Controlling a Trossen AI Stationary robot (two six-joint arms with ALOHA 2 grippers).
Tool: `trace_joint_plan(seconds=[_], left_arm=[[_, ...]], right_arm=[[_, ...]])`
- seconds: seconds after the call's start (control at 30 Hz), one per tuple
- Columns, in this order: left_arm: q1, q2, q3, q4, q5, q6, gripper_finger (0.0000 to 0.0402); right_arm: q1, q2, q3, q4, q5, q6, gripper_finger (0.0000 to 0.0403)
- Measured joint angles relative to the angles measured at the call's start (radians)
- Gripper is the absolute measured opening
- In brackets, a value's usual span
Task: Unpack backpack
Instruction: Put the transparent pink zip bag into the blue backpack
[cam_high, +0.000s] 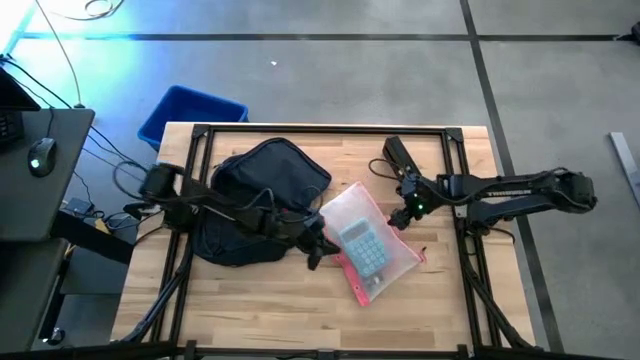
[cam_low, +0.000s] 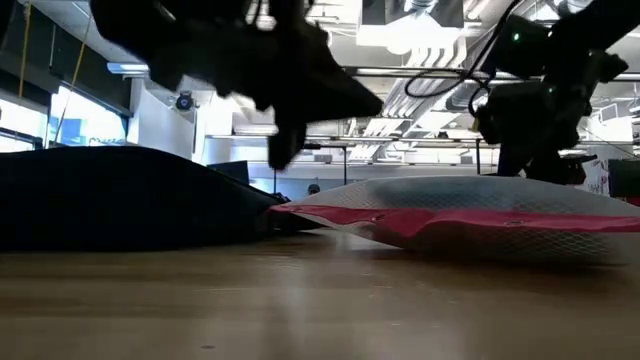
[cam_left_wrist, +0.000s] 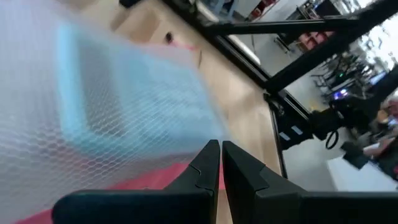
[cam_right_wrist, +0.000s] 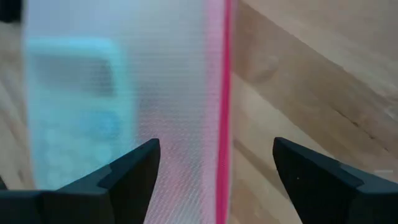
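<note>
The large dark navy fabric backpack lay behind the left gripper, under that arm. The translucent mesh pouch with pink trim, a pale blue calculator inside, rested just ahead of that gripper, whose fingers were pressed together and empty. The right gripper hovered over the pouch's far edge, spread wide. A good grasp likely meant straddling the pink hem, lowering squarely, then pinching the mesh, not the calculator.

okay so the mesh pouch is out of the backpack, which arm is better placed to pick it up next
Probably the right. The right gripper is open above the mesh pouch, its fingers straddling the pink edge. The left gripper is shut beside the pouch's corner near the backpack.
</note>
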Motion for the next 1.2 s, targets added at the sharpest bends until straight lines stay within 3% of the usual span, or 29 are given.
trace_joint_plan(seconds=[0.27,0.5,0.73,1.07,1.2], left_arm=[[0.053,0.187,0.082,0.018,0.021,-0.095,0.0000],[0.096,0.211,0.089,-0.141,0.016,-0.145,0.0000],[0.111,0.210,0.090,-0.267,-0.003,-0.135,0.0000],[0.112,0.207,0.087,-0.287,-0.004,-0.132,0.0000],[0.113,0.204,0.085,-0.291,-0.003,-0.129,0.0000]], right_arm=[[0.003,0.147,-0.019,0.131,-0.058,0.023,0.0299],[0.043,0.257,-0.019,0.362,-0.147,0.082,0.0299],[0.137,0.345,-0.019,0.596,-0.164,0.170,0.0299],[0.305,0.532,-0.019,0.896,0.033,0.420,0.0296],[0.347,0.568,-0.019,0.980,0.099,0.467,0.0261]])
